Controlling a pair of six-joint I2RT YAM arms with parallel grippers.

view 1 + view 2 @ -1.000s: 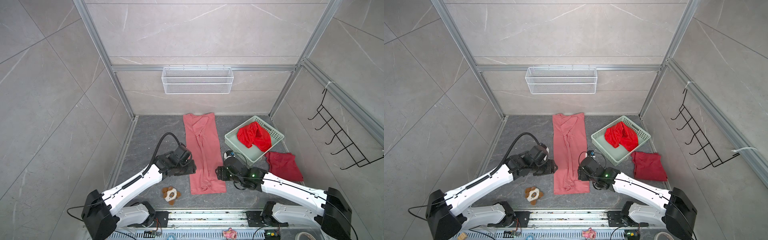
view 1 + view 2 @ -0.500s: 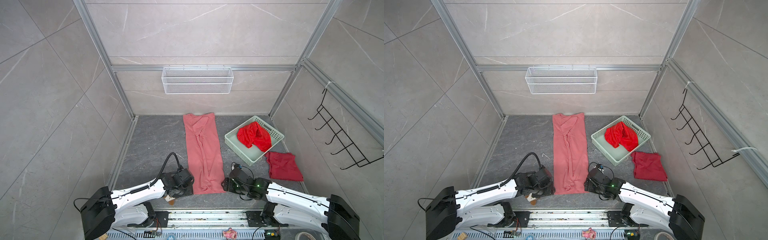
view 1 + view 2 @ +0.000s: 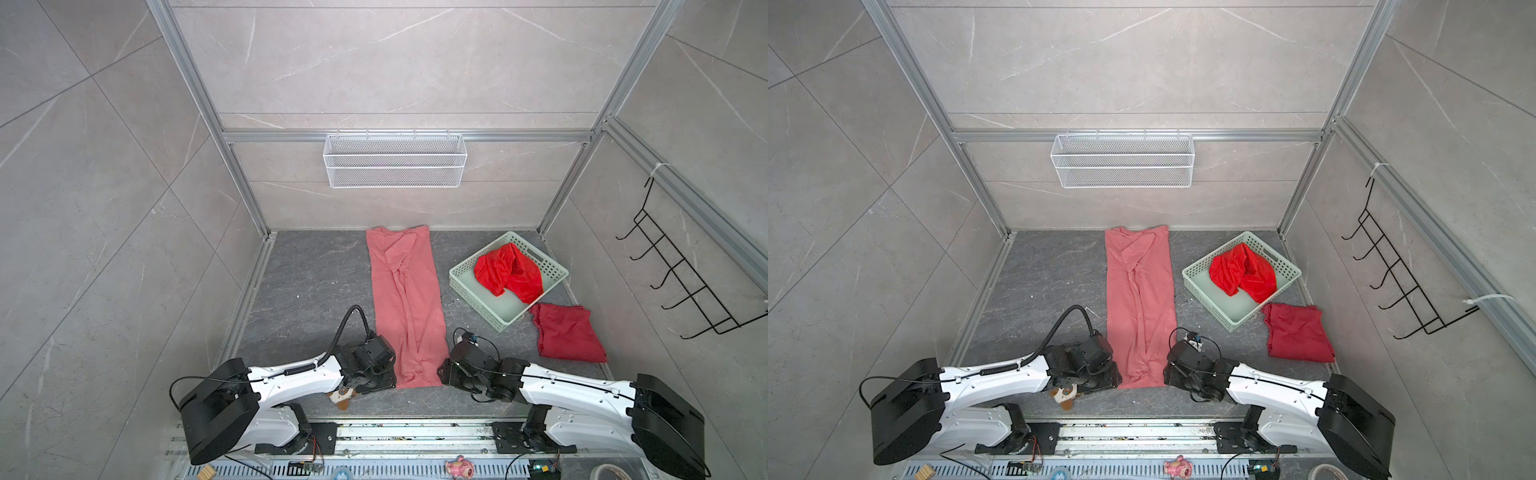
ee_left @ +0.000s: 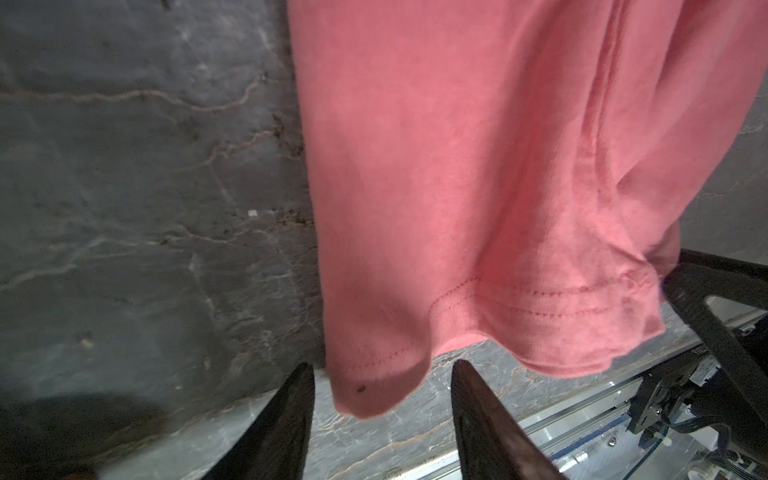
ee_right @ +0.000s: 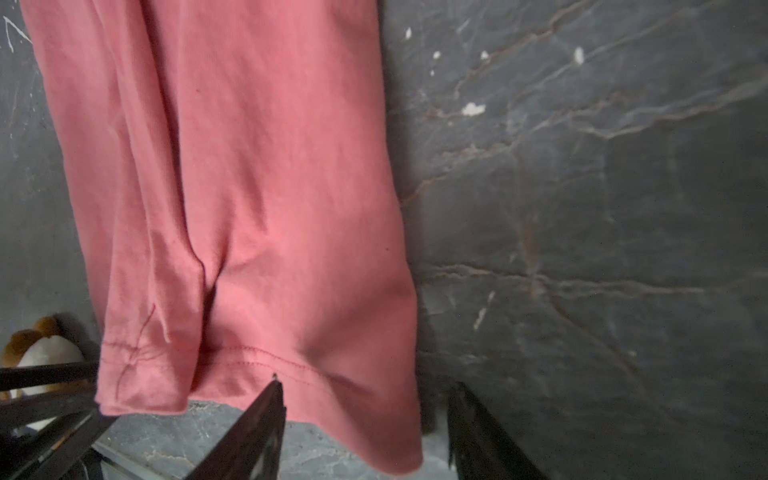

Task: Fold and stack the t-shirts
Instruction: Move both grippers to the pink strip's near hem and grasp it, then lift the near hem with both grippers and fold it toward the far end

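A salmon-pink t-shirt (image 3: 405,307) (image 3: 1140,307) lies on the grey floor as a long narrow strip running away from me. My left gripper (image 3: 390,376) (image 4: 382,365) is low at its near left corner and stands open, the hem corner (image 4: 361,390) lying between the fingers. My right gripper (image 3: 442,372) (image 5: 365,384) is open at the near right corner, with that hem corner (image 5: 374,428) between its fingers. A scarlet t-shirt (image 3: 509,272) (image 3: 1244,272) sits crumpled in the basket. A dark crimson t-shirt (image 3: 567,334) (image 3: 1298,332) lies folded on the floor at the right.
The pale green basket (image 3: 478,307) (image 3: 1208,301) stands right of the pink strip. A small brown-and-white plush toy (image 3: 343,397) (image 3: 1065,395) (image 5: 41,345) lies under my left arm. A wire shelf (image 3: 395,160) hangs on the back wall and a black hook rack (image 3: 681,282) on the right wall.
Both arms have drawn back along the pink t-shirt to its near hem and dropped low at its two corners. The right jaws have narrowed a little.
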